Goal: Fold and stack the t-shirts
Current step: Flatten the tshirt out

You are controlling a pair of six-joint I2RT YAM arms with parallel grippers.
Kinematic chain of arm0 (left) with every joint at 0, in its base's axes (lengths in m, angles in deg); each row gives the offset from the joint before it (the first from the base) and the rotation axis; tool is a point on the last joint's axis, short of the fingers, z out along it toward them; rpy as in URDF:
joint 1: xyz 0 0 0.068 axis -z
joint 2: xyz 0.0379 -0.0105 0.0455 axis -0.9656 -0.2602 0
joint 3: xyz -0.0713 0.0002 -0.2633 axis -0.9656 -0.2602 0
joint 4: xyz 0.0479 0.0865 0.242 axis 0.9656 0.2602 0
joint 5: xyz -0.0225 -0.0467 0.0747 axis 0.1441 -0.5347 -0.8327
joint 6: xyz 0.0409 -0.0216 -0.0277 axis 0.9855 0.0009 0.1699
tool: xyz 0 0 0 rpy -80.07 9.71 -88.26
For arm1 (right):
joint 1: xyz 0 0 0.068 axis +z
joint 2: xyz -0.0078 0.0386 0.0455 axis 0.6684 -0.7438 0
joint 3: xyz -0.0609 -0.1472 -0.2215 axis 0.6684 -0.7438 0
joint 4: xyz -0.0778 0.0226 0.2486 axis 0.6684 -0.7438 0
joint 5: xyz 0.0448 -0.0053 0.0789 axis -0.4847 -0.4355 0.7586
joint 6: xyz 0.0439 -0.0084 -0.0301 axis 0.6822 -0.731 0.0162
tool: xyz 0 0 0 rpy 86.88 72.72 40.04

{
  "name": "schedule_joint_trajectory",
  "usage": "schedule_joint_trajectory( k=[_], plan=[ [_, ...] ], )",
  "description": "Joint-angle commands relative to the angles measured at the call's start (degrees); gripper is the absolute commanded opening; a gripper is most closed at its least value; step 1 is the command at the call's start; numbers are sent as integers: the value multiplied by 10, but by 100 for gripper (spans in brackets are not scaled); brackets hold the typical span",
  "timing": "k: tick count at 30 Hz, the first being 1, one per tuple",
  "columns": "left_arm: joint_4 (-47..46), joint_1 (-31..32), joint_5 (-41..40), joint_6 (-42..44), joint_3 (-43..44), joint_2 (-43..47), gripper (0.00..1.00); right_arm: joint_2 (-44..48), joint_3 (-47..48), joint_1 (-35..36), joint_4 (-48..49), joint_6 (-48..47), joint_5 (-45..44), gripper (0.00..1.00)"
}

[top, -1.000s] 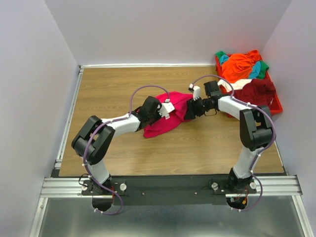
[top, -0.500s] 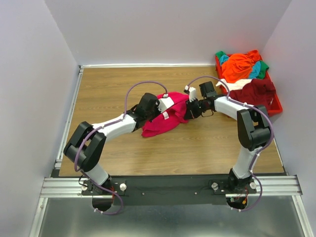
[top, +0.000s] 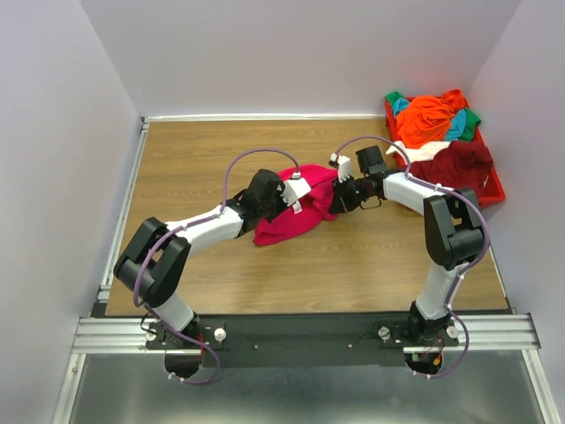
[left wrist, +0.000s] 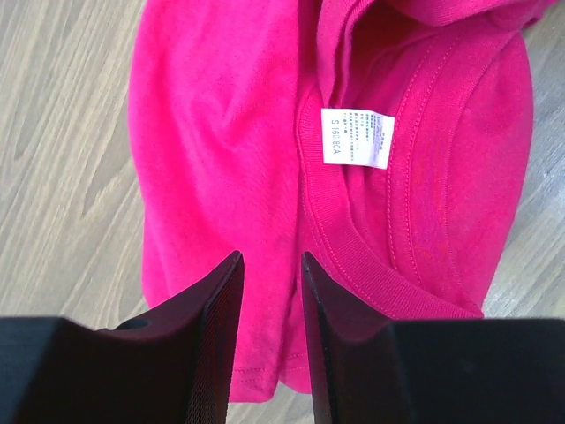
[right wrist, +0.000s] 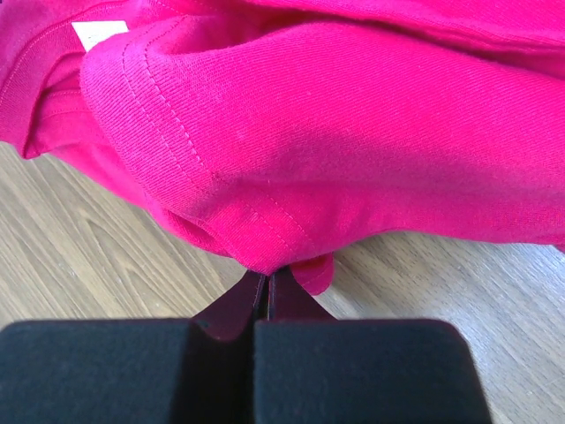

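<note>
1. The red bin (top: 497,188) stands at the far right corner of the wooden table (top: 203,150). An orange t-shirt (top: 428,119) is heaped in it with teal (top: 457,129) and green (top: 473,115) cloth, and a dark maroon t-shirt (top: 459,163) hangs over its near rim.
2. The magenta t-shirt (top: 296,219) lies bunched on the table to the left of the bin, apart from it.
3. The right gripper (right wrist: 267,284) is at the side of the shirt nearer the bin. Its fingers are pressed together with no gap, and a fold of the magenta t-shirt's (right wrist: 353,132) stitched hem is pinched at their tips, just above the wood.
4. The left gripper (left wrist: 269,263) is at the side of the shirt farther from the bin, pointing down over the cloth (left wrist: 221,132). Its fingers (left wrist: 221,291) stand only a narrow slot apart. They seem to hold nothing, though the view does not settle whether the tips touch the fabric.
5. A white size label (left wrist: 357,137) shows inside the collar, just beyond the left fingers.
</note>
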Motion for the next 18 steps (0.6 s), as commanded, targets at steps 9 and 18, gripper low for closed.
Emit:
schedule_joint_trajectory(
  k=[9, 18],
  plan=[
    [2, 4, -44, -3, 26, -84, 34, 4, 7, 2, -4, -14, -9, 1],
    [-10, 5, -63, -9, 19, -16, 4, 17, 4, 2, -8, -23, -16, 1]
  ],
)
